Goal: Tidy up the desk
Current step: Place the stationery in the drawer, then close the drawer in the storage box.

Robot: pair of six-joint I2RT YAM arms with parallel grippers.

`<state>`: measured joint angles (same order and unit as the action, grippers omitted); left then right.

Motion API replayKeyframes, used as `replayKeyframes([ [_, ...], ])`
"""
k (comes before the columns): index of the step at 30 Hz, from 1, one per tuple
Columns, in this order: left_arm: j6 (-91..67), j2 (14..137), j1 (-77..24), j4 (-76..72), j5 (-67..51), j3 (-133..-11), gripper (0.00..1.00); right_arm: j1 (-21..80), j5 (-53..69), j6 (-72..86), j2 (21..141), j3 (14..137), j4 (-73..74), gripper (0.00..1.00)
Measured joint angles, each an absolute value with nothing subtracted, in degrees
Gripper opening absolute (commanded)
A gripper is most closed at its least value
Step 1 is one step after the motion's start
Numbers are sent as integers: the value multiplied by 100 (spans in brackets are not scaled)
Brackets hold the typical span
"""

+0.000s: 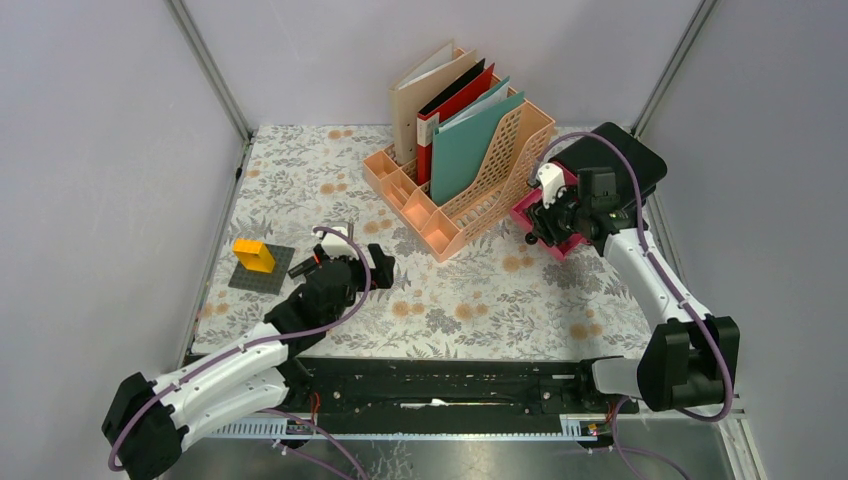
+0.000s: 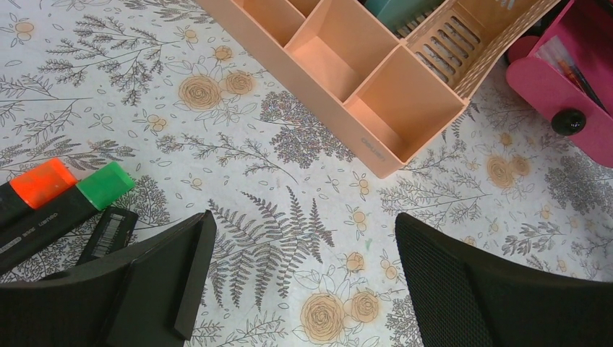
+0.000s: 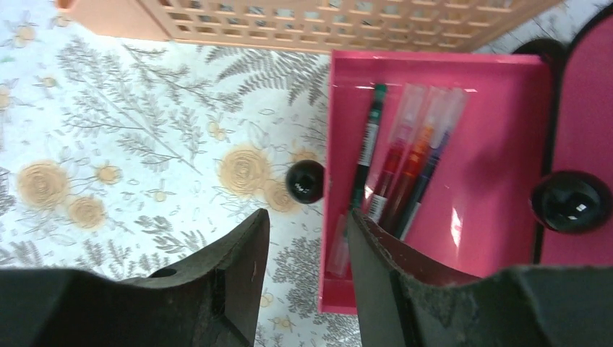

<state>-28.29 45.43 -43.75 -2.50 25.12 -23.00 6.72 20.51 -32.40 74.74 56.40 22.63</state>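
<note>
Currently: right claw [image 3: 307, 220] hangs part-open over the pink drawer [image 3: 499, 181], one drawer wall between its jaws, nothing gripped; pens [image 3: 405, 173] lie inside. Left claw [image 2: 303, 217] is wide and empty above the flowered table [image 2: 289, 144], near two highlighters [image 2: 72, 195]. Step, likely: closing the drawer. Next calls for lowering the left claw onto a highlighter.

Top view: high at the near side, looking down on the whole desk [image 1: 300, 180]. Wrist views: close, facing down; both show the peach rack [image 2: 405, 116] and pink drawer [image 3: 491, 144].
</note>
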Motion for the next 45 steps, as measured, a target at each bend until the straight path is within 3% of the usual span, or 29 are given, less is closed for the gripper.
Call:
replayKeyframes([
  [23, -2923, 4836, -4359, -331, 2425, -2316, 99, 670, 3627, -3710, 7417, 5640, 2567, 47],
  [27, -2969, 4864, -4359, -390, 2401, -2316, 99, 670, 3704, -3793, 7417, 5636, 2620, 41],
  [30, -2991, 4899, -4359, -443, 2375, -2316, 99, 705, 3686, -3876, 7417, 5625, 2637, 27],
  [36, -3006, 4936, -4359, -467, 2311, -2316, 99, 1251, 3148, -4084, 7625, 5616, 2689, 16],
  [45, -3006, 4934, -4355, -482, 2270, -2316, 99, 2639, 1055, -4307, 8667, 5625, 2711, 10],
])
